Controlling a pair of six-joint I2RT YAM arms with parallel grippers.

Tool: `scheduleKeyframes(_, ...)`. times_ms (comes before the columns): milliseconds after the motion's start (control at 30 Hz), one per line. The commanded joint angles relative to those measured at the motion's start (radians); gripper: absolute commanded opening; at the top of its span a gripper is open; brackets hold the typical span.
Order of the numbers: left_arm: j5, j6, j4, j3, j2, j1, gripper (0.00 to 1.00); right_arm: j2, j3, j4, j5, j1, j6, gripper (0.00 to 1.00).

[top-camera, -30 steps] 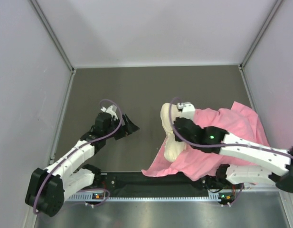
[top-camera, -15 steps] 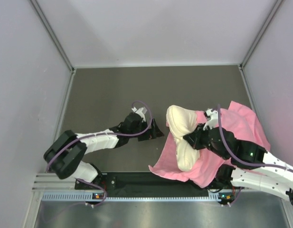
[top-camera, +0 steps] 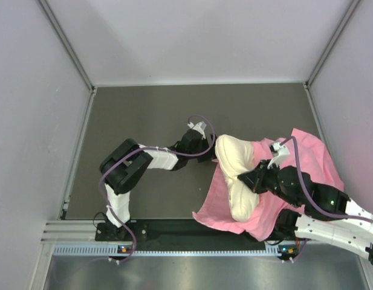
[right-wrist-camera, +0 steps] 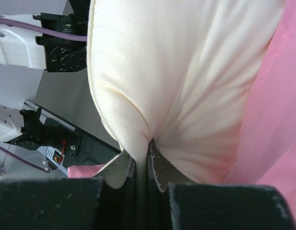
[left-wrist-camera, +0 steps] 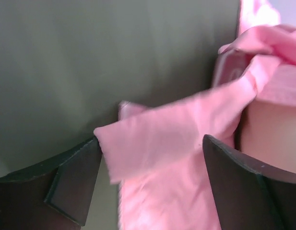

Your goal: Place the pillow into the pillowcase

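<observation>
Over the dark grey table [top-camera: 144, 115], top external view: the cream-white, puffy rectangular pillow [top-camera: 237, 175] lies bent in the middle on the right half of the table. It rests on the left part of the shiny pink satin pillowcase [top-camera: 310, 157]. The pillowcase is crumpled and spreads from the near edge toward the right wall. The pillow sits partly inside the fabric, its right part under the hem. The left gripper [top-camera: 210, 151] is just beside the pillow's far-left end. The right gripper [top-camera: 254, 179] is at the pillow's right flank, at the bend.

Left wrist view: a flap of the pillowcase [left-wrist-camera: 167, 143] lies across the gap of the left gripper [left-wrist-camera: 150, 141]. The jaws stand wide apart and are not closed on anything. The flap's corner meets the tip of one of the black fingers [left-wrist-camera: 73, 182]; I cannot tell whether the other finger touches cloth. A patch of pillow [left-wrist-camera: 272, 134] shows at the right, under a pink fold. Motion blur is heavy.

Right wrist view: the right gripper [right-wrist-camera: 140, 148] is fully closed, pinching a fold of the pillow [right-wrist-camera: 176, 72]. Creases fan out from the pinch. The pillowcase [right-wrist-camera: 272, 134] fills the right edge. No print, text or tag is visible.
</observation>
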Motion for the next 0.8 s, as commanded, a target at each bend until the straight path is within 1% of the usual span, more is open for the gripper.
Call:
scheduleKeyframes(0, 0.011, -0.025, 0.096, 0.050, 0.092, -0.036, 0.86, -0.014, 0.051, -0.019, 0.004, -0.003, 0.025, 0.00)
scheduleKeyframes(33, 0.026, -0.045, 0.120, 0.057, 0.106, -0.049, 0.69, -0.011, 0.057, -0.021, 0.012, -0.005, 0.025, 0.00)
scheduleKeyframes(133, 0.092, -0.088, 0.255, 0.064, 0.143, -0.052, 0.38, -0.003, 0.067, -0.030, 0.029, -0.003, 0.024, 0.00)
scheduleKeyframes(167, 0.100, -0.096, 0.295, 0.056, 0.138, -0.050, 0.15, 0.001, 0.068, -0.030, 0.032, -0.005, 0.021, 0.00)
scheduleKeyframes(200, 0.098, -0.091, 0.311, 0.051, 0.126, -0.052, 0.03, 0.003, 0.070, -0.031, 0.033, -0.003, 0.019, 0.00)
scheduleKeyframes(233, 0.092, -0.072, 0.314, 0.045, 0.109, -0.049, 0.00, 0.006, 0.073, -0.033, 0.041, -0.003, 0.017, 0.00)
scheduleKeyframes(267, 0.080, -0.058, 0.314, 0.033, 0.086, -0.047, 0.00, 0.012, 0.074, -0.034, 0.045, -0.003, 0.013, 0.00)
scheduleKeyframes(300, 0.075, -0.039, 0.284, 0.028, 0.030, -0.044, 0.00, 0.018, 0.077, -0.034, 0.056, -0.003, 0.011, 0.00)
scheduleKeyframes(333, 0.072, 0.008, 0.251, 0.031, -0.002, -0.037, 0.00, 0.033, 0.087, -0.042, 0.062, -0.003, 0.008, 0.00)
scheduleKeyframes(367, 0.062, 0.034, 0.198, 0.036, -0.038, -0.032, 0.00, 0.039, 0.091, -0.045, 0.067, -0.003, 0.007, 0.00)
scheduleKeyframes(400, 0.042, 0.062, 0.146, 0.042, -0.108, -0.027, 0.00, 0.049, 0.094, -0.045, 0.072, -0.005, 0.007, 0.00)
scheduleKeyframes(433, 0.026, 0.106, 0.031, 0.048, -0.145, -0.015, 0.00, 0.065, 0.102, -0.045, 0.082, -0.003, 0.005, 0.00)
scheduleKeyframes(467, 0.014, 0.122, -0.023, 0.060, -0.215, -0.007, 0.00, 0.072, 0.107, -0.045, 0.090, -0.003, 0.005, 0.00)
scheduleKeyframes(500, 0.006, 0.137, -0.072, 0.068, -0.249, 0.003, 0.00, 0.078, 0.111, -0.047, 0.111, -0.003, 0.005, 0.00)
scheduleKeyframes(533, 0.008, 0.149, -0.165, 0.082, -0.282, 0.026, 0.00, 0.096, 0.126, -0.047, 0.121, -0.005, 0.001, 0.00)
scheduleKeyframes(567, 0.014, 0.151, -0.207, 0.091, -0.341, 0.042, 0.00, 0.107, 0.136, -0.045, 0.131, -0.003, -0.004, 0.00)
scheduleKeyframes(633, 0.046, 0.162, -0.275, 0.108, -0.401, 0.080, 0.00, 0.144, 0.175, -0.045, 0.157, -0.003, -0.019, 0.00)
scheduleKeyframes(700, 0.060, 0.171, -0.382, 0.160, -0.473, 0.111, 0.00, 0.174, 0.218, -0.045, 0.176, -0.003, -0.036, 0.00)
scheduleKeyframes(733, 0.069, 0.186, -0.420, 0.216, -0.493, 0.115, 0.00, 0.211, 0.278, -0.048, 0.179, -0.005, -0.058, 0.00)
scheduleKeyframes(767, 0.069, 0.194, -0.518, 0.252, -0.525, 0.121, 0.00, 0.231, 0.315, -0.048, 0.182, -0.003, -0.070, 0.00)
